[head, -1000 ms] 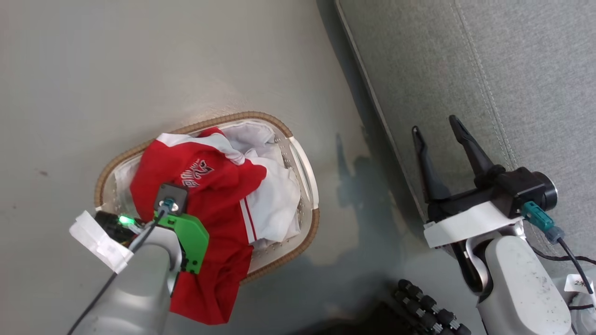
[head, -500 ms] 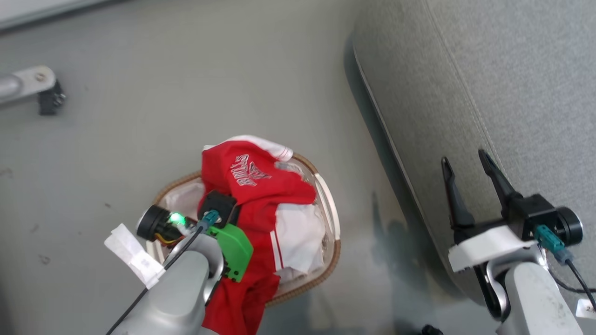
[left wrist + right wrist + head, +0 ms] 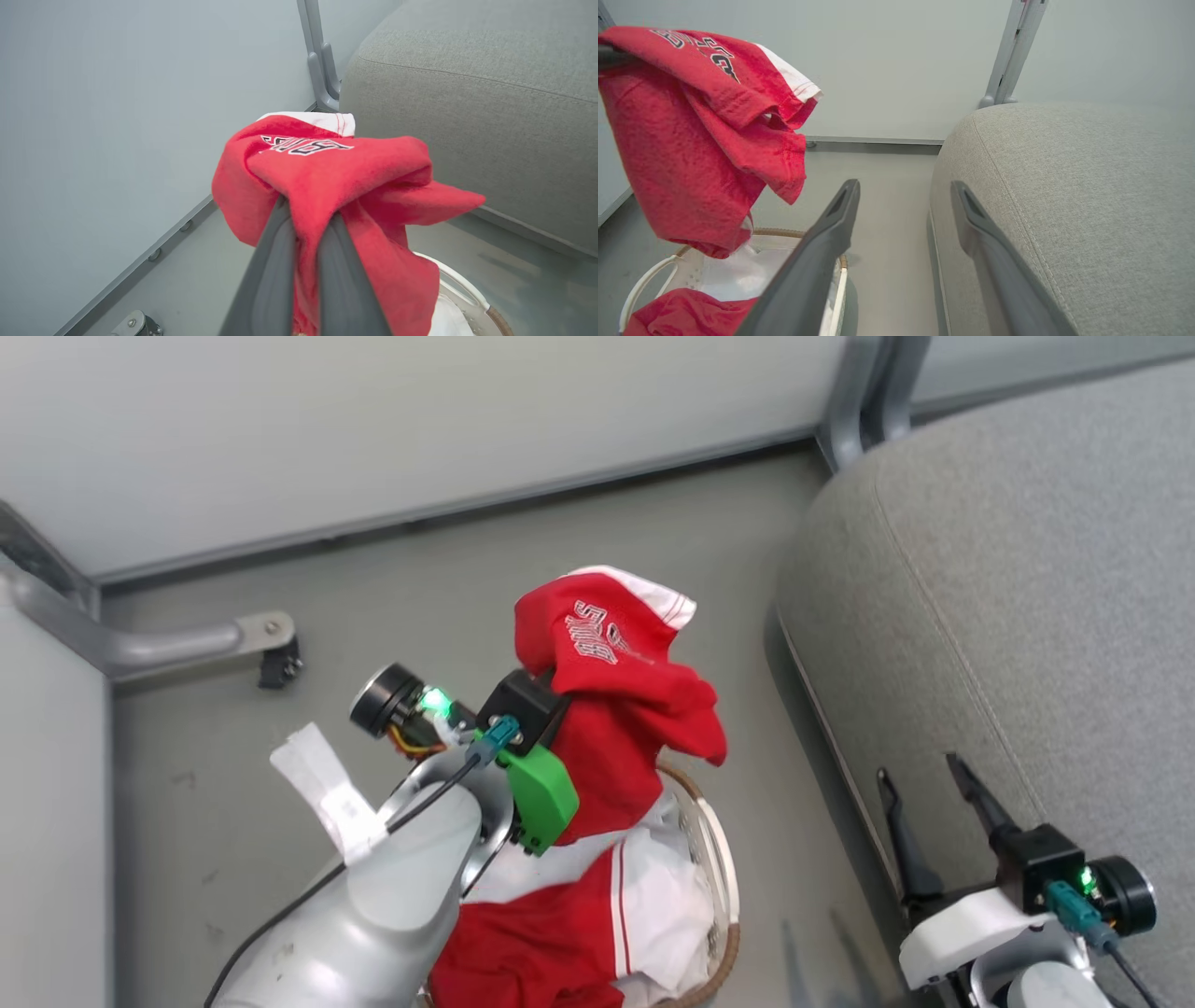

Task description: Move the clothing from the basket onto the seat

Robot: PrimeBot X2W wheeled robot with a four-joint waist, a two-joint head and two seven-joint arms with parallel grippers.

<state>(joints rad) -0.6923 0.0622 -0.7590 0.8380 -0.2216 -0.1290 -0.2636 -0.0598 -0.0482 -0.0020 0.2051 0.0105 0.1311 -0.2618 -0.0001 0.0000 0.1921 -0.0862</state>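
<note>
— While the left hand [image 3: 308,212] clamps a red garment [image 3: 616,709], which way lies the seat [image 3: 1008,616]?
— To the robot's right of it, near. The garment hangs above the basket [image 3: 724,882], short of the seat's edge, with more red cloth [image 3: 541,943] under it.
— And the right hand [image 3: 917,767]?
— Open, empty, at the seat's edge. It is nearer, yet the left holds the load: a rightward carry, I'd judge.

Part of the clothing [image 3: 621,709] is hanging from the left gripper [image 3: 306,233] above the basket [image 3: 726,905], the rest is lying in that basket on the floor [image 3: 373,579], and the seat [image 3: 1027,616] is standing to their right, the right gripper [image 3: 917,770] hovering at its left edge.
</note>
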